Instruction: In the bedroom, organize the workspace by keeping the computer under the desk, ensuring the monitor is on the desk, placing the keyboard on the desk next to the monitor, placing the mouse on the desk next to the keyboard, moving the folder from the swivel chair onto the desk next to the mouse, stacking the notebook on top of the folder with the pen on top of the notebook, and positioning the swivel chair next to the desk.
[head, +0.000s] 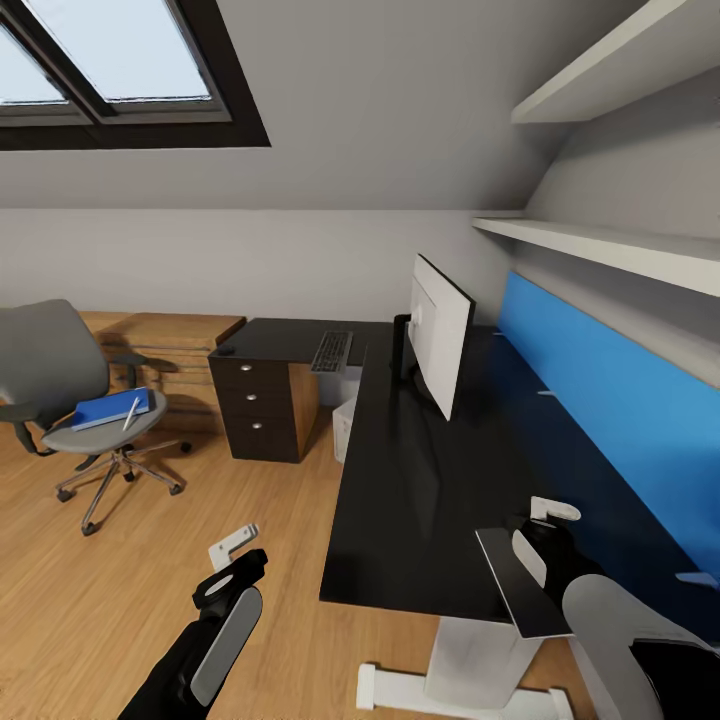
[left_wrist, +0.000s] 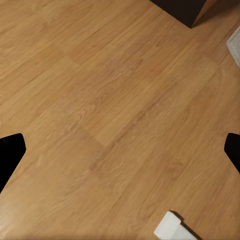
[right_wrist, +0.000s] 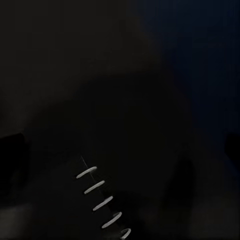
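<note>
Right gripper (head: 545, 525) holds the notebook (head: 520, 585) over the surface (head: 420, 500).
It looks thin, light and bendy; hold its edge. Left gripper (head: 235, 550) is wide, empty.

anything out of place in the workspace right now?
Yes. The folder lies on the swivel chair seat with the pen on it, not on the desk. The monitor stands edge-on across the desk.
</note>
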